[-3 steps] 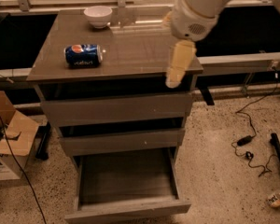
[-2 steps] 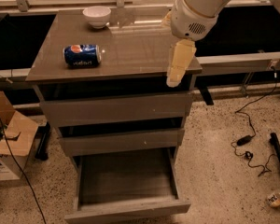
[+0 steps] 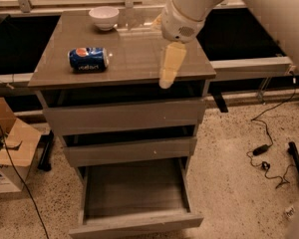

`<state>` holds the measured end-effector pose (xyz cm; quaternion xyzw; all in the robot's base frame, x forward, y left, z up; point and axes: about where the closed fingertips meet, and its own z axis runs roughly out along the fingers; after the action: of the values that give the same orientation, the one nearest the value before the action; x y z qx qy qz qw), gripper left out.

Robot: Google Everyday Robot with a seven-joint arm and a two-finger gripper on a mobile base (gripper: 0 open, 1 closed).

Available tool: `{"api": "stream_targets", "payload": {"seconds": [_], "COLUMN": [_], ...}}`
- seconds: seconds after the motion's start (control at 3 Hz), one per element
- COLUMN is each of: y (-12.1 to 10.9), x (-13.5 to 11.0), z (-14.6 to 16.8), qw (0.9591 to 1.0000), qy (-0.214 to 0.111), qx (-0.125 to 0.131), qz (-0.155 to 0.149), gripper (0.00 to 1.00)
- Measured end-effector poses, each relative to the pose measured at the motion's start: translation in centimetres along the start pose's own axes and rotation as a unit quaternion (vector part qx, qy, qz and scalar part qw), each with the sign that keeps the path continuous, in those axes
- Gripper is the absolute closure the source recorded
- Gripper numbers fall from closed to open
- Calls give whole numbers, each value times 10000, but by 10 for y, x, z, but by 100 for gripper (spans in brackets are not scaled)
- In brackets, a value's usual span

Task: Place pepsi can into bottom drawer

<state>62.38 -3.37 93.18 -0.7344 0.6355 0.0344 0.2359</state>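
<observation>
Lying on its side on the table [image 3: 134, 51], the pepsi can [image 3: 88, 59] is apart from the gripper [image 3: 165, 81]. The gripper's fingers are spread. The bottom drawer [image 3: 134, 224] is pulled out.

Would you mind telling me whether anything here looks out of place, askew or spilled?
The pepsi can lies on its side near the left front of the cabinet top, not upright. The bottom drawer stands pulled out. The claw hangs over the top's right front edge, apart from the can. Nothing looks spilled or damaged.
</observation>
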Motion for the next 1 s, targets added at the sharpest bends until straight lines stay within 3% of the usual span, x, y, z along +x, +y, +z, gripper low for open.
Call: {"api": "stream_targets", "payload": {"seconds": [0.33, 1.0], "y": [-21, -70], "x": [-14, -46], "z": [22, 81], "qw": [9997, 9967], "qy": [-158, -744], "qx": [-44, -156], "qz": [-194, -282], "gripper": [0, 0]}}
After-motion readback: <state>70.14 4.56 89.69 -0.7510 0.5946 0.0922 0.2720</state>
